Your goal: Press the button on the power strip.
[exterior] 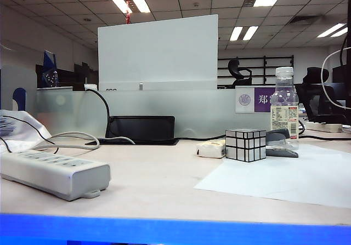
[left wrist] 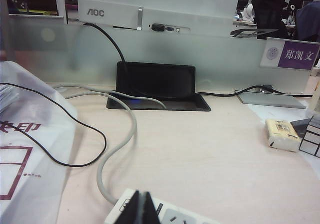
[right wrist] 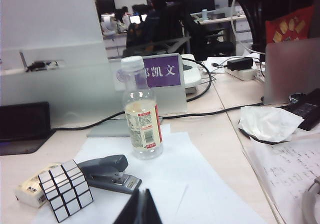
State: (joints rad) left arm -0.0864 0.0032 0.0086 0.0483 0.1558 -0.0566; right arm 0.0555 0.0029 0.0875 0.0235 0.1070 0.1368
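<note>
Power strip (exterior: 52, 172), a long off-white plastic bar at the near left of the table, lies ahead of the left gripper (left wrist: 143, 210), jaws pressed together, which should be lowered squarely onto its button, while the right gripper (right wrist: 139, 209), likewise closed, is kept short of the white paper sheet (right wrist: 165, 184)

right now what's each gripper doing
left gripper: closed, empty, short of the power strip
right gripper: closed, empty, well short of the stapler
</note>
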